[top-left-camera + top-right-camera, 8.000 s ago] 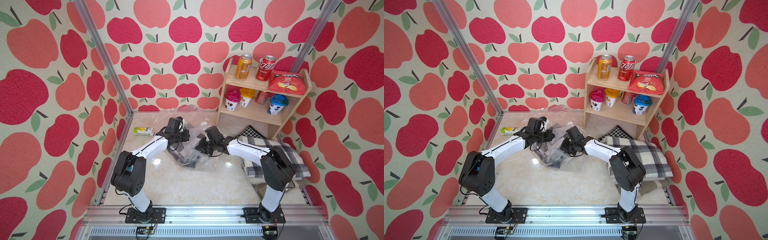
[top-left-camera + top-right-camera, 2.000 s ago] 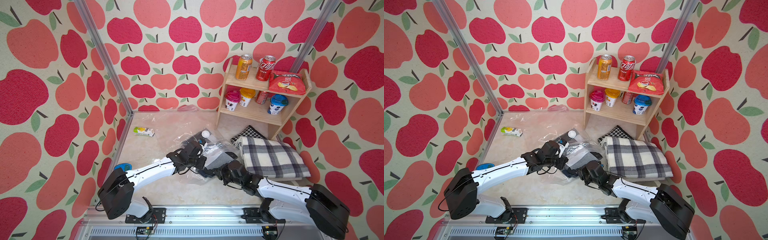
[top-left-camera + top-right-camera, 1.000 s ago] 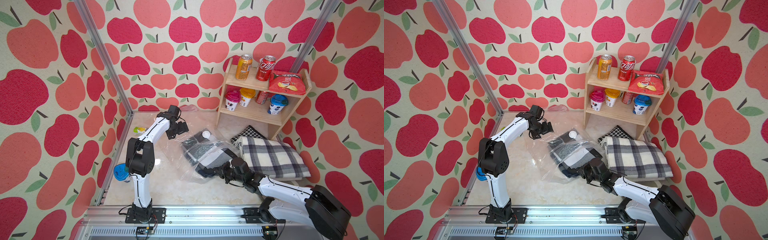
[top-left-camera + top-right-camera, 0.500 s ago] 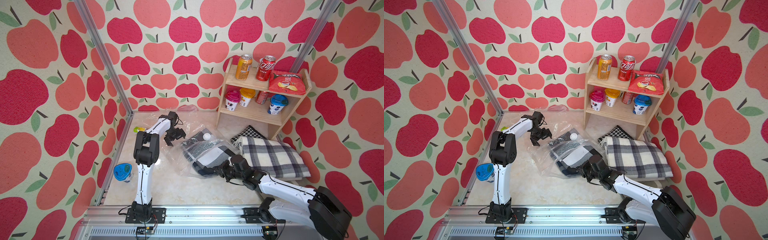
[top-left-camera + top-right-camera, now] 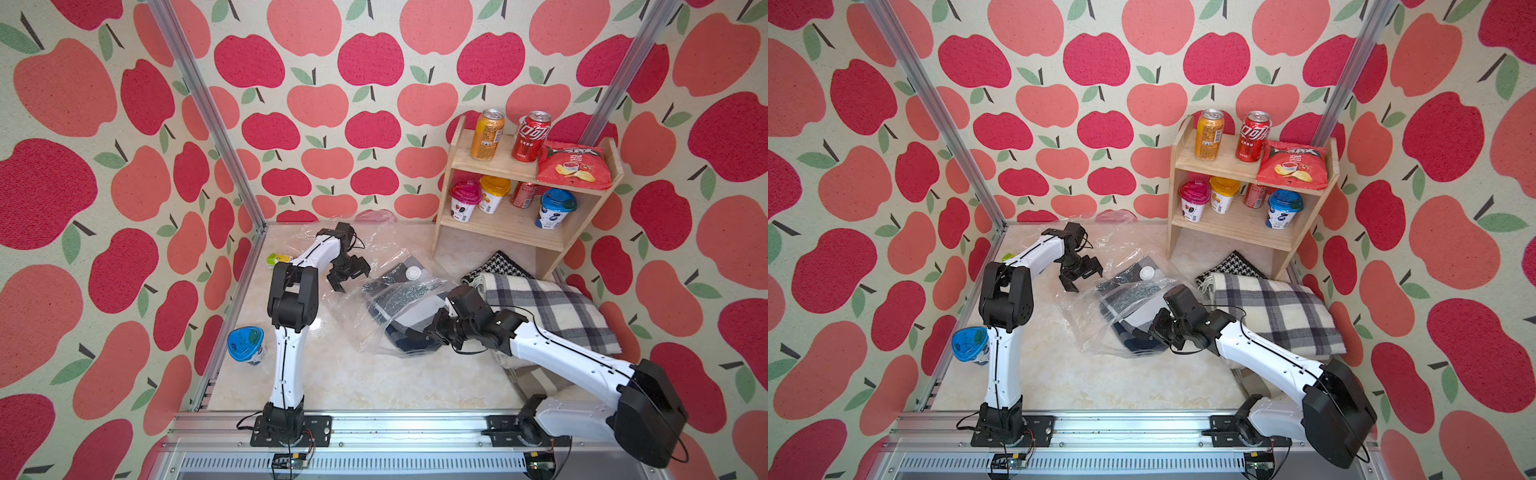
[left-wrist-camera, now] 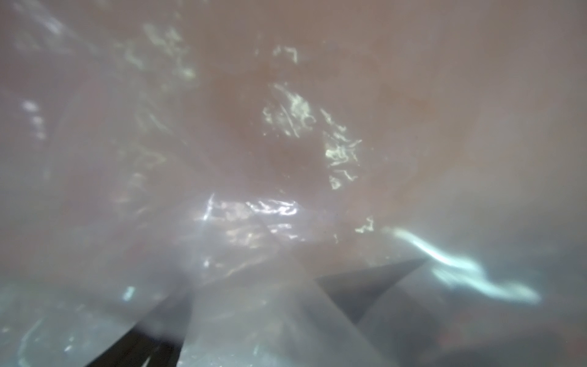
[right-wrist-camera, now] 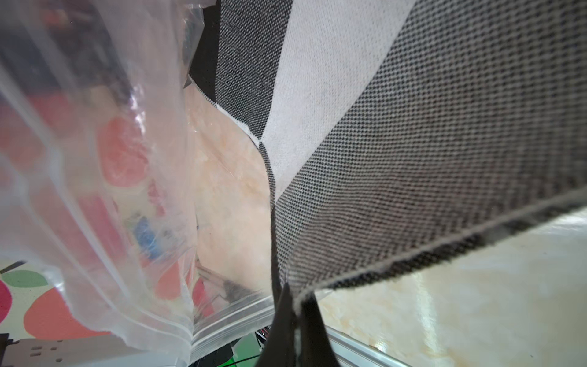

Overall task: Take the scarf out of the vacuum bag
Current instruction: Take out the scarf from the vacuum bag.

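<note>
Apple-print walls (image 5: 332, 124) round a pale marble tabletop (image 5: 374, 386); mid-table lies the vacuum bag (image 5: 357, 328), w/ the grey-and-white scarf (image 5: 409, 309) mostly inside it. R gripper (image 5: 415, 336) is pinched tight on the scarf's near edge at the bag's mouth. L gripper (image 5: 348, 277) hangs w/ jaws spread wide, holding nothing, just beside the bag's far-left edge.

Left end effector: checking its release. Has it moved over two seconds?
Yes: the left end effector moved away from the front rail, toward the green carton.
</note>
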### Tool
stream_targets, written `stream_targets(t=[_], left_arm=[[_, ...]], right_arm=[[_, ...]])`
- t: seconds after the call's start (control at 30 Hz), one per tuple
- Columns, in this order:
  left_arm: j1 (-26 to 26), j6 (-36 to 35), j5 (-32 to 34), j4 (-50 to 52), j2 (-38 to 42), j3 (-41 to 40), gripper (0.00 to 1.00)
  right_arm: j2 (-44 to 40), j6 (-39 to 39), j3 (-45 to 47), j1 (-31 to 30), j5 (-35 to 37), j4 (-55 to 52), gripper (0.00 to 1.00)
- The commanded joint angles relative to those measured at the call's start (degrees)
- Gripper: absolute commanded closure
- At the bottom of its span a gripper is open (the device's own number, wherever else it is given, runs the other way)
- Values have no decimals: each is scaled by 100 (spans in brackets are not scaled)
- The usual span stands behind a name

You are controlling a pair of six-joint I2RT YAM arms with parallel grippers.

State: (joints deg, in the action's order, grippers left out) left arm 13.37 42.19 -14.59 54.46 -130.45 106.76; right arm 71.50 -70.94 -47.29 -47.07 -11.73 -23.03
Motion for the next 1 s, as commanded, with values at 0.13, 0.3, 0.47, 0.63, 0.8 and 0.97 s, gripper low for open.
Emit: stream_targets(t=[0.13,0.3,0.47,0.63,0.8,0.97], left_arm=[[-79,241,668,458,-446,-3,1],[-72,263,666,422,-446,-34,1],[-80,277,677,400,-428,-32,1],[-78,300,659,371,-410,-92,1],[-71,281,641,306,-380,-197,2],[-79,263,611,261,-358,-235,1]], right_arm=[[16,1809,-1366,523,44,-2554,100],[297,2549,-2424,806,396,-3735,100],[601,3001,-3413,910,856,-4409,100],[892,3439,-4243,920,1680,-5063,100],[991,4070,-4851,926,2422,-5406,100],[906,4702,-5112,957,3053,-5055,100]])
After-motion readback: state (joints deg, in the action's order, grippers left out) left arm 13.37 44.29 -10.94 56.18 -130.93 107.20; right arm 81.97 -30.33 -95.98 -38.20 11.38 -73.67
